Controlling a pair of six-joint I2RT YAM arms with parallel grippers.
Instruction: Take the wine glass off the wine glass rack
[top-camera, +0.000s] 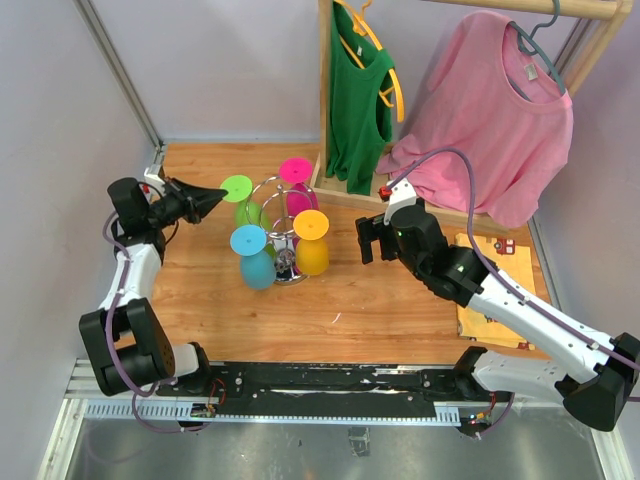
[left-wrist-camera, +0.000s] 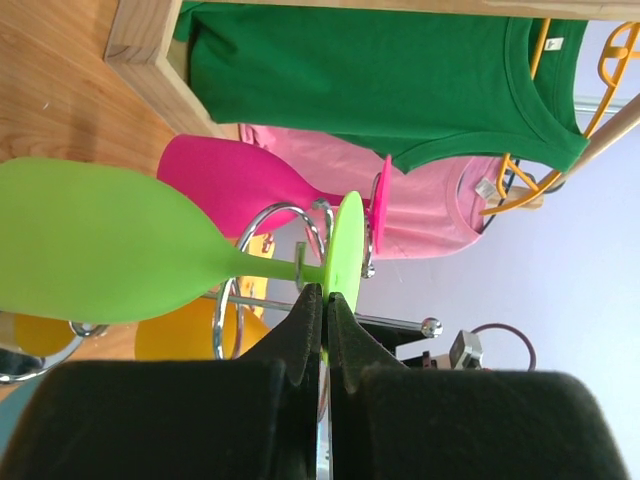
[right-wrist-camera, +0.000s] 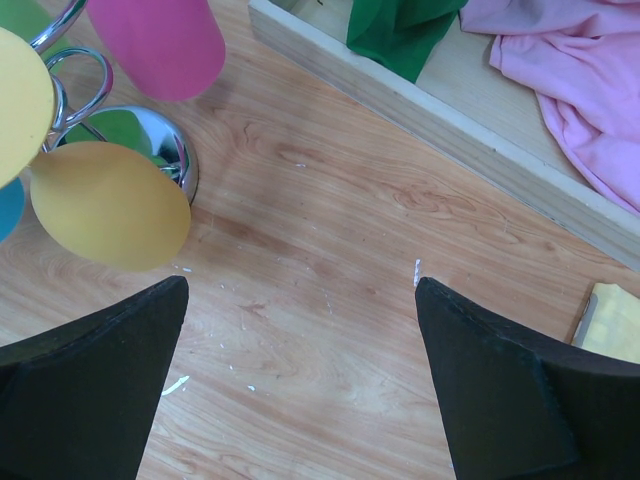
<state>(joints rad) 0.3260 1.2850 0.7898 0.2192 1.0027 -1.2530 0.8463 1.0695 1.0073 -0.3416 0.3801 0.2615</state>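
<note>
The wine glass rack (top-camera: 281, 218) stands mid-table, a silver wire stand with a round chrome base (right-wrist-camera: 152, 140). Several coloured plastic wine glasses hang on it upside down: green (top-camera: 238, 190), pink (top-camera: 296, 172), blue (top-camera: 252, 256) and orange (top-camera: 312, 243). My left gripper (top-camera: 218, 196) is shut on the rim of the green glass's foot (left-wrist-camera: 346, 250); the stem still sits in a wire loop (left-wrist-camera: 288, 214), and the green bowl (left-wrist-camera: 100, 240) points down. My right gripper (top-camera: 368, 240) is open and empty over bare wood, to the right of the rack; its fingers (right-wrist-camera: 100, 370) frame the table.
A wooden clothes rack (top-camera: 336, 185) stands at the back right with a green shirt (top-camera: 358, 100) and a pink shirt (top-camera: 490, 120) on hangers. A yellow mat (top-camera: 497, 292) lies at the right. A wall runs along the left edge.
</note>
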